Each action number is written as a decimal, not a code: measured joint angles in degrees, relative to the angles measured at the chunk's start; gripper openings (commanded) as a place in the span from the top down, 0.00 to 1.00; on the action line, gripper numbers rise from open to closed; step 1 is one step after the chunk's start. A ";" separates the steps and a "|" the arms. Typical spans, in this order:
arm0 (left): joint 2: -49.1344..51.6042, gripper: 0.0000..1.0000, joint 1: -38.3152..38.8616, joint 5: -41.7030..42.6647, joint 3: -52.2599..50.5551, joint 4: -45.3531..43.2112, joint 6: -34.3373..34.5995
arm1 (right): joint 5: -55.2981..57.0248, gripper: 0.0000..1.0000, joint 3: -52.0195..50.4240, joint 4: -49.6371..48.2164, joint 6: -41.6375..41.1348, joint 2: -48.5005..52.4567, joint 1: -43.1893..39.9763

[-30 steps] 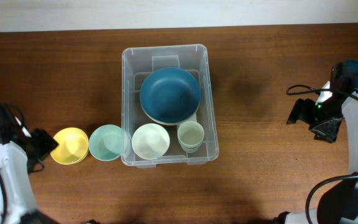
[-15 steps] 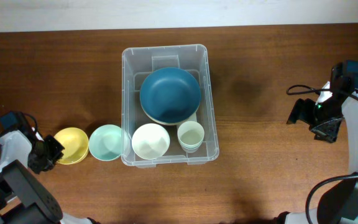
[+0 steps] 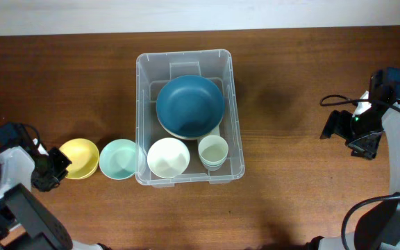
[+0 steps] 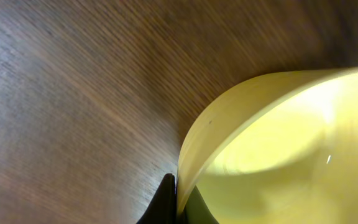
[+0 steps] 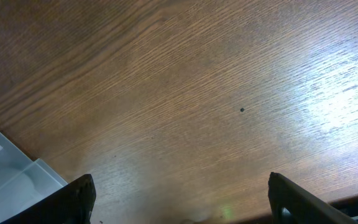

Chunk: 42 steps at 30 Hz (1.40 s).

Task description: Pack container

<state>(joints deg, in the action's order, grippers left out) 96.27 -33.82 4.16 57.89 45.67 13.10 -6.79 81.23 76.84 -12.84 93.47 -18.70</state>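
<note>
Gripping noted on the left side: left gripper sits at the outer edge of the yellow bowl, and the left wrist view shows its dark fingers pinched narrow on the bowl's rim, one outside the wall and one inside. Right gripper stands wide, with only bare wood between its fingertips, holding and touching nothing; it hangs over the table's right side, well apart from the container. The container stands at the centre of the table, long side running away from the robot. Inside it: a dark blue bowl in the far half, with a pale rim showing beneath it; a cream bowl in the near left corner; a pale green cup in the near right corner. Outside, a mint bowl sits just beside the container's left wall, and the yellow bowl is just beside the mint one. Only the left wrist view shows the pinch on the rim; the overhead view shows only the gripper at the bowl's edge. The right wrist view catches one clear corner of the container at lower left. Surface is dark brown wood grain with glare on the right. A white strip runs along the far edge.
</note>
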 measured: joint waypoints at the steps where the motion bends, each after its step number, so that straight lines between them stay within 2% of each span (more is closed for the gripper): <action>1: -1.18 1.00 0.00 0.09 0.20 0.76 0.00 | 0.00 0.16 0.02 0.00 0.02 0.00 0.00; 4: -6.69 1.00 0.00 0.15 3.34 5.22 -0.02 | 0.00 0.16 0.02 0.00 0.00 0.00 0.00; 8: -13.11 1.00 1.75 0.15 12.68 12.20 -0.59 | 0.02 0.16 0.00 -0.07 -0.02 0.00 0.00; 12: -17.09 1.00 12.37 0.22 25.62 19.32 -1.60 | 0.00 0.16 0.02 -0.17 0.02 0.00 0.00; 15: -17.53 1.00 21.46 0.13 29.68 20.59 -1.60 | 0.00 0.16 0.00 -0.20 0.00 0.00 0.00; 20: -16.92 1.00 38.60 0.42 30.49 22.80 -1.79 | 0.00 0.16 0.00 -0.20 0.02 0.00 0.00; 24: -14.12 0.99 46.01 0.07 30.53 27.36 -1.79 | 0.00 0.16 0.00 -0.20 -0.02 0.00 0.00; 29: -6.88 0.99 50.69 -1.07 29.16 28.63 -1.79 | 0.00 0.16 0.00 -0.20 0.02 0.00 0.00; 34: -0.76 0.99 50.95 -1.64 24.50 28.28 -1.79 | 0.00 0.15 0.00 -0.22 0.00 0.00 0.00; 36: 0.79 0.91 50.95 -1.84 23.74 28.13 -1.79 | 0.00 0.16 0.00 -0.20 0.00 0.00 0.00; 37: 1.14 0.73 50.95 -1.86 23.63 28.02 -1.77 | 0.00 0.16 0.00 -0.20 0.02 0.00 0.00; 38: 1.16 0.65 50.95 -1.92 23.63 27.89 -2.01 | 0.00 0.16 0.00 -0.20 0.02 0.00 0.00; 41: 1.14 0.54 50.95 -2.25 23.63 27.28 -2.19 | 0.00 0.16 0.00 -0.20 0.02 0.00 0.00; 42: 1.14 0.53 50.95 -2.47 23.63 27.15 -2.27 | 0.00 0.15 0.00 -0.20 0.02 0.00 0.00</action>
<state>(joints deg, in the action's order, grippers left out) 97.41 17.12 1.69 81.52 72.82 10.83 -6.79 81.23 76.64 -12.82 93.47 -18.70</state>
